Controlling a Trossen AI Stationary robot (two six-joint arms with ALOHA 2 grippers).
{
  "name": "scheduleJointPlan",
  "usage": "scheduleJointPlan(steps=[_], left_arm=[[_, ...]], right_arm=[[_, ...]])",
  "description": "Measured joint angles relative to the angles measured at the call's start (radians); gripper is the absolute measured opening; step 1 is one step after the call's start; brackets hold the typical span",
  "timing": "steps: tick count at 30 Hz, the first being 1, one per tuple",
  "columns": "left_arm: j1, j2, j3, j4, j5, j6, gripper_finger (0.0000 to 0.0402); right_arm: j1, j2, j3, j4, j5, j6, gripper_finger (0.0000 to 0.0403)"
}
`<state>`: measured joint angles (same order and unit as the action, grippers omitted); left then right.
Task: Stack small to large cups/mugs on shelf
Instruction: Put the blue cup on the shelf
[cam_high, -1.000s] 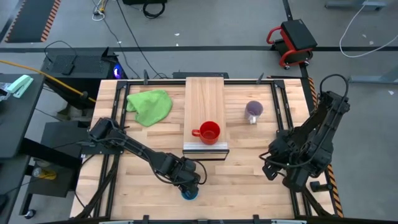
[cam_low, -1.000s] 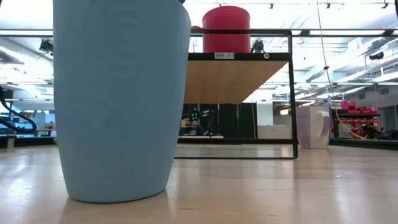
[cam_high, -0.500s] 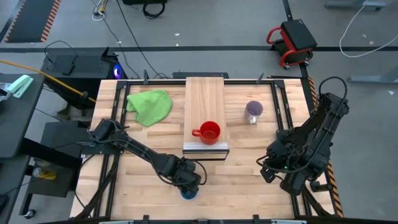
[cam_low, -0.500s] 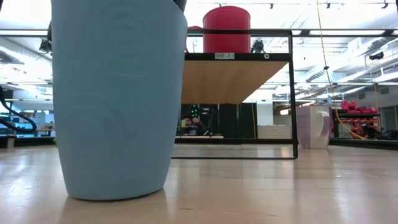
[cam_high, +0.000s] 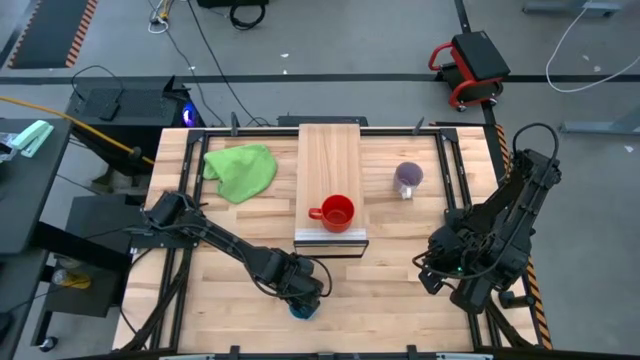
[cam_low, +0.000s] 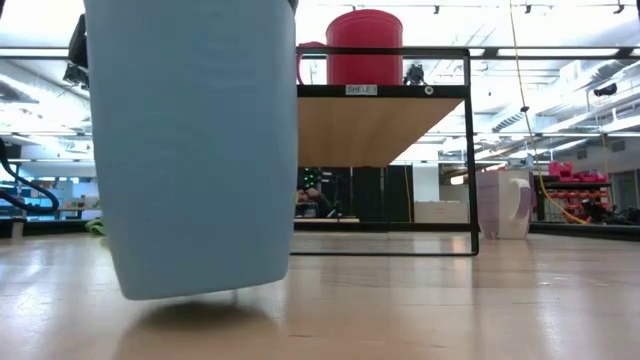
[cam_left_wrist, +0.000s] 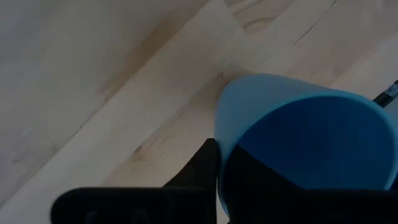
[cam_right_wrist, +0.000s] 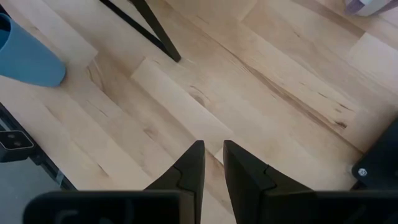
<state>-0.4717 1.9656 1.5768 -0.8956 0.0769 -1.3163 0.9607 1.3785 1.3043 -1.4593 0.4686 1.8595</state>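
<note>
1. Since half a second ago the blue cup (cam_low: 195, 150) has left the worktop (cam_low: 450, 310): in the low view its base now hangs tilted just above the wood, with a shadow under it.
2. The left claw (cam_high: 303, 297) is clamped on the blue cup at the near edge of the worktop; the wrist view shows a dark finger (cam_left_wrist: 200, 169) against the cup's wall.
3. The right claw (cam_right_wrist: 210, 167) waits at the near right with its fingers almost together, holding nothing.
4. Farther off, the red mug (cam_high: 336, 212) stands on the near end of the shelf (cam_high: 330, 150).
5. The purple-grey mug (cam_high: 407, 178) stands on the worktop to the right of the shelf.
6. The step in hand seems to be lifting the blue cup. Next it must rise above the shelf edge and travel far, toward the red mug.
</note>
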Motion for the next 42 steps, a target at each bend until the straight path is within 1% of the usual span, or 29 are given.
scheduleJointPlan(steps=[8,13,16,18,22,24,25,27,29,31,34,42], left_arm=[[-0.003,-0.001,0.000,-0.002,0.032,0.009,0.0010],[-0.004,-0.030,0.000,-0.070,0.071,0.016,0.0011],[-0.009,-0.048,0.018,-0.179,0.092,0.017,0.0010],[-0.010,-0.055,0.063,-0.285,0.097,0.023,0.0010],[-0.009,-0.062,0.198,-0.537,0.088,0.051,0.0010],[-0.002,-0.062,0.285,-0.671,0.058,0.063,0.0011],[0.006,-0.065,0.321,-0.692,0.043,0.071,0.0011],[0.023,-0.096,0.364,-0.661,0.014,0.093,0.0010],[0.055,-0.114,0.416,-0.676,-0.033,0.072,0.0010],[0.087,-0.158,0.423,-0.673,-0.090,0.066,0.0010],[0.143,-0.221,0.422,-0.677,-0.124,0.040,0.0010],[0.295,-0.364,0.415,-0.675,-0.137,0.105,0.0010]], right_arm=[[0.000,0.000,0.000,0.000,0.000,-0.004,0.0065],[0.000,0.000,0.000,0.000,-0.001,-0.011,0.0065],[0.000,0.000,0.000,-0.001,-0.001,-0.028,0.0065],[0.000,0.000,0.000,-0.005,0.003,-0.033,0.0065],[0.000,0.000,0.000,-0.003,0.009,-0.063,0.0065],[0.000,0.000,0.000,-0.003,0.010,-0.082,0.0065],[0.000,0.000,0.000,-0.002,0.010,-0.090,0.0065],[0.000,0.000,0.000,-0.002,0.010,-0.110,0.0065],[0.000,0.000,0.000,-0.002,0.010,-0.127,0.0065],[0.000,0.000,0.000,0.002,0.010,-0.141,0.0065],[0.009,-0.004,0.000,0.002,0.010,-0.157,0.0065],[0.038,-0.012,0.000,-0.003,0.009,-0.162,0.0065]])
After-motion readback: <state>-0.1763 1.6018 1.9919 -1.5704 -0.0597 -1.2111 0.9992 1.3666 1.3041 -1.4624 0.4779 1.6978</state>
